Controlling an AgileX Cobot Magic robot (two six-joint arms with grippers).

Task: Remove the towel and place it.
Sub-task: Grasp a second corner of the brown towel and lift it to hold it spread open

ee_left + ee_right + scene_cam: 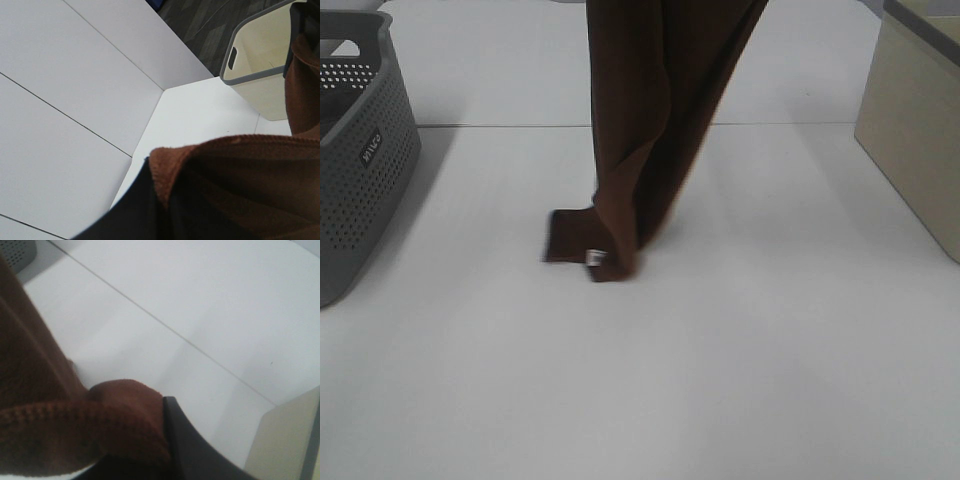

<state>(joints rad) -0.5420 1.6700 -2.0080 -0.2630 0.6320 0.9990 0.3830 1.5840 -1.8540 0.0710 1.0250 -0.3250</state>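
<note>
Closest to my left wrist camera is the left gripper [131, 212]. I see one dark finger pressed tight against a bunched fold of the towel [235, 185], with the hemmed edge of the cloth running right beside it. The jaws are closed down with the brown terry pinched in them, and the second finger is buried under the fabric. Past that fold lies the white bench [200, 115]. Further off stands a beige bin [255, 87] with a grey rim, and more of the brown cloth hangs in front of it.

On the right wrist camera the right gripper [172, 440] reads the same way. A dark finger sits hard against a rolled lip of the towel [35, 405], the jaws are drawn together on the cloth, and the other finger is hidden. Beyond it the bench [130, 350] spreads out pale. A corner of the beige bin [285, 445] is close by, and a scrap of the perforated grey basket [15, 249] shows farthest off.

From the high camera neither gripper is in frame. The towel [640, 130] hangs in a long, narrow drape from above the top edge, over the middle of the bench [720, 380]. Its lower end touches the surface and is folded over there, with a small white tag [595, 258] showing at the corner. The grey basket [365, 160] stands well apart on the left, and the beige bin [910, 140] well apart on the right.
</note>
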